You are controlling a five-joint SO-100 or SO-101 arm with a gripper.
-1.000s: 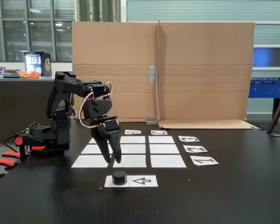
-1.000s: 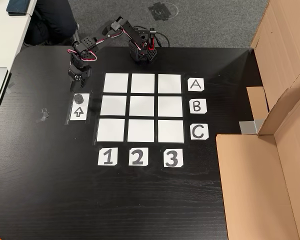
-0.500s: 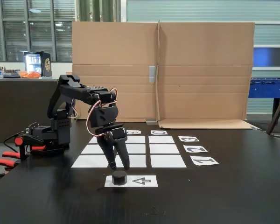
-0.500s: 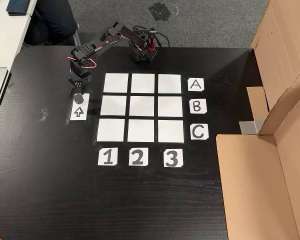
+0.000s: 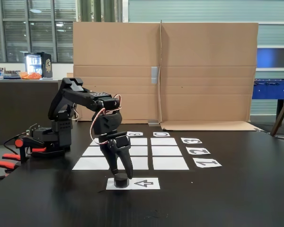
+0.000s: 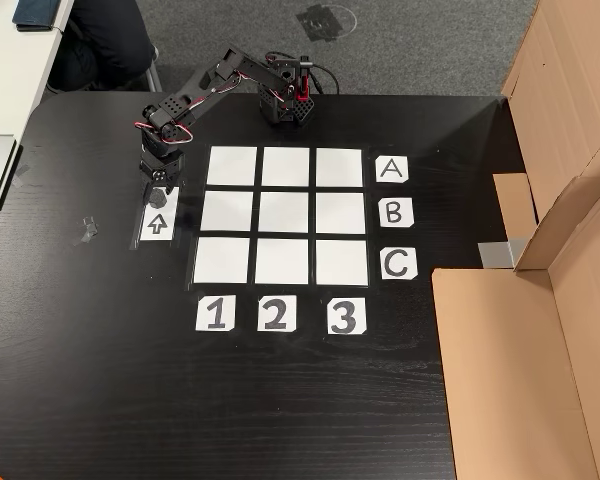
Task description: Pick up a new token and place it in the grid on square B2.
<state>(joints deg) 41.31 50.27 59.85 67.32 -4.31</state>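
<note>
You are at the pick-up step: your gripper (image 5: pixel 121 174) is down at the token (image 5: pixel 121 180), which sits on the arrow sheet (image 5: pixel 144 183) at that sheet's end beyond the arrowhead, and in the low fixed view the two fingers reach to the puck's top from about its 12 o'clock. Whether the fingers straddle the puck, press on it or only touch its upper edge, you cannot tell from either fixed view; they look about a puck's width apart at the tips, but the dark puck and dark fingers merge. In the fixed view from above, the token (image 6: pixel 158 198) lies at about 9 o'clock from the grid (image 6: pixel 284 215), just beside its left column, and the gripper (image 6: pixel 156 186) covers the puck's 12 o'clock side. All nine white sheets are bare, and square B2 (image 6: pixel 284 212) at the centre is unmarked. By my judgement nothing is lifted yet, so the task is in its early part. The next move calls for a firm pinch across the puck's round side, low enough that the short cylinder does not squirt out, then a straight lift clear of the arrow sheet. After that you need to swing toward 3 o'clock in the view from above, across the first column, and set the puck down flat in the middle of the centre sheet, away from the dark gaps.
</note>
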